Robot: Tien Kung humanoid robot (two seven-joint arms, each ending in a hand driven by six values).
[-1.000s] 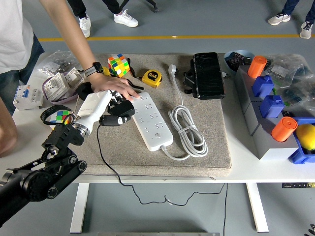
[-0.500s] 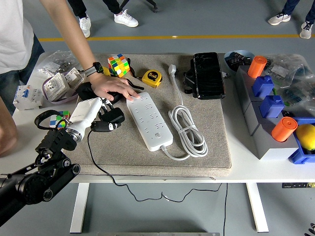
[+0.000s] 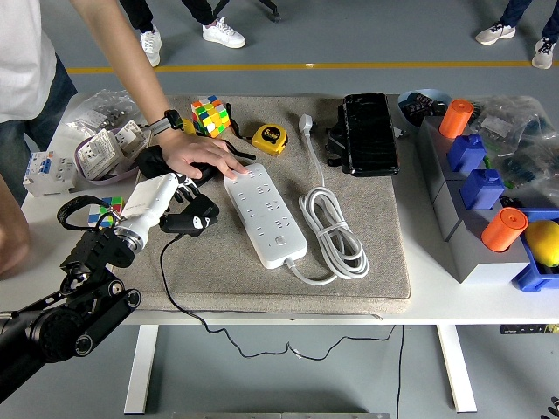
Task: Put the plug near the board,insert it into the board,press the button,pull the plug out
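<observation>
Black plug is grasped by left hand, beside board, which is steadied by a person's hand. Lemon is held in blue bin.

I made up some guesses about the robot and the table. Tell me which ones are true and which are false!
1. The robot's left hand holds the black plug. True.
2. The black plug is pushed into the white power strip. False: it sits apart, left of the strip.
3. A person's hand rests by the strip's far end. True.
4. The yellow tape measure lies on top of the strip. False: it lies on the grey mat beyond it.
5. The colourful puzzle cube is in the robot's hand. False: it sits at the mat's far edge.
</observation>
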